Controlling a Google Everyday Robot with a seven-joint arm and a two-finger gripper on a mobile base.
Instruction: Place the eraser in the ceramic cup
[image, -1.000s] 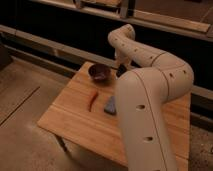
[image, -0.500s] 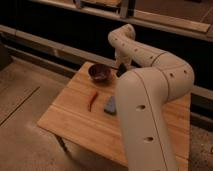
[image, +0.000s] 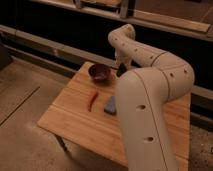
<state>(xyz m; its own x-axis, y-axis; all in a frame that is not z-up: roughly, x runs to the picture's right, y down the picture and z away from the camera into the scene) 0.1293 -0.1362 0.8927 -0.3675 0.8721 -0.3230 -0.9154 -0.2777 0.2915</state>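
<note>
— Wooden tabletop (image: 75, 117), what's on it?
— Maroon bowl (image: 99, 73), red stick (image: 92, 100), blue-grey block (image: 110, 105).
— End effector (image: 121, 69)?
— Near the far edge, just right of the bowl; something dark there, grip unclear. Cup not visible.

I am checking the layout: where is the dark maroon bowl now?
In the camera view, the dark maroon bowl sits near the table's far edge, beyond the red stick and just left of the gripper.
</note>
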